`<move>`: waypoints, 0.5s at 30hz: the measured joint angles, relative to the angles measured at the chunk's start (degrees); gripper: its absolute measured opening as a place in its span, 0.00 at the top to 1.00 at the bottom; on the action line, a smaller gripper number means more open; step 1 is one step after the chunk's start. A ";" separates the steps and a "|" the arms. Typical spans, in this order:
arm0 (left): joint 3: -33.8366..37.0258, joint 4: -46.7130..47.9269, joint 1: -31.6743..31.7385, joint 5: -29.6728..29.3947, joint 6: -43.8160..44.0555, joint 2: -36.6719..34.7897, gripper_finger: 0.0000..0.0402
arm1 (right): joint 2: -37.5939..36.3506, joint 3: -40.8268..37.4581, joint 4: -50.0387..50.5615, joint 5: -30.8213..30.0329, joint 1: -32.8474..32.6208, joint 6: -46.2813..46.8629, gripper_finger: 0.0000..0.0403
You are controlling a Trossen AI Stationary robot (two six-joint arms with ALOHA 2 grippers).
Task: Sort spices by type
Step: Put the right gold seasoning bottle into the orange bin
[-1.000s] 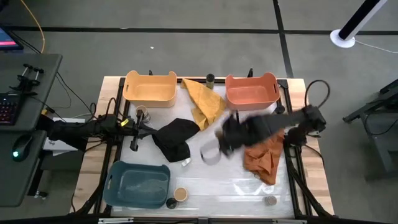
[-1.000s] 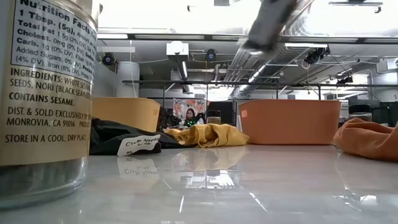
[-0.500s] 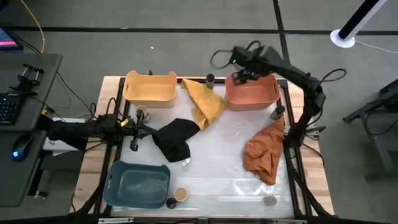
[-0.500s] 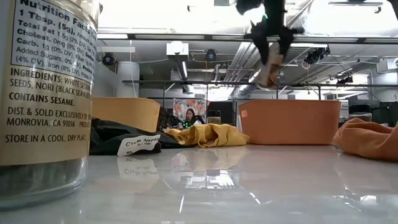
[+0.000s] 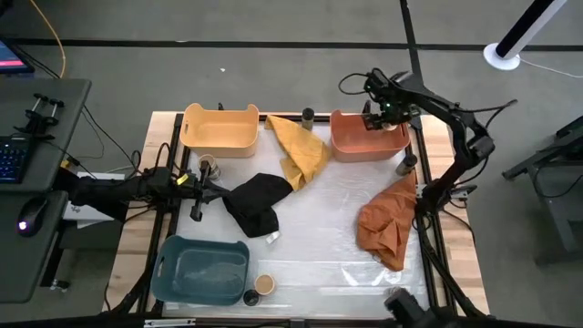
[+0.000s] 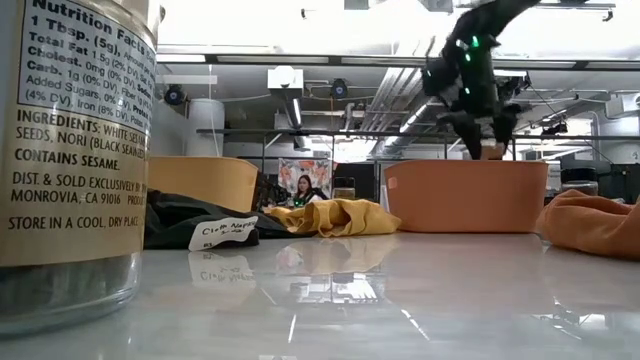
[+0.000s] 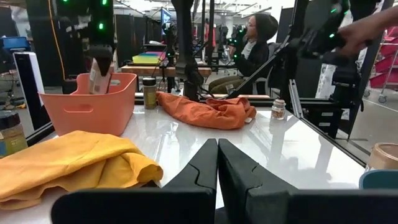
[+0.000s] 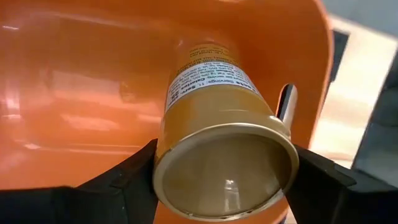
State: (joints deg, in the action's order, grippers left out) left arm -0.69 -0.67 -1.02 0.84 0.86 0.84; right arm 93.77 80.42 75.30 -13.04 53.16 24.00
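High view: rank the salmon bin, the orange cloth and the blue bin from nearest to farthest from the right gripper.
The right gripper holds a spice jar over the far right of the table.
1. Salmon bin: directly beneath it.
2. Orange cloth: right side, nearer the front.
3. Blue bin: front left corner.

Looking straight down at the worktop (image 5: pixel 310 273): three bins, one at 11 o'clock (image 5: pixel 219 129), one at 1 o'clock (image 5: pixel 368 137), one at 7 o'clock (image 5: pixel 202 270). A jar (image 5: pixel 308 116) stands between the two far bins at 12. Three cloths lie around the middle: one just toward 12 (image 5: pixel 299 148), one toward 9 (image 5: pixel 257 202), one toward 4 (image 5: pixel 386 223). Two more jars sit beside the 7 o'clock bin (image 5: pixel 264 284). The right pincer (image 5: pixel 382 116) hangs over the 1 o'clock bin, a jar (image 8: pixel 217 130) held in it. The left pincer (image 5: pixel 197 212) rests at 9.
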 joint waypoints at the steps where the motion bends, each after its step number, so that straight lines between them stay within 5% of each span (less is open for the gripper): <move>1: 0.00 0.00 0.02 0.00 0.00 0.00 1.00 | 0.09 -1.46 -1.41 1.01 1.15 -0.50 0.34; 10: 0.00 0.00 0.00 -0.02 0.00 0.00 1.00 | 0.09 -5.41 -8.01 5.18 5.71 0.80 0.33; 15: 0.00 0.00 0.01 -0.01 0.00 0.00 1.00 | 0.09 -5.39 -10.29 5.10 5.74 3.19 0.16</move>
State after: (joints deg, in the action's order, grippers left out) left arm -0.69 -0.67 -1.00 0.83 0.86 0.84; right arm 93.86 75.02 65.01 -7.94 58.89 27.19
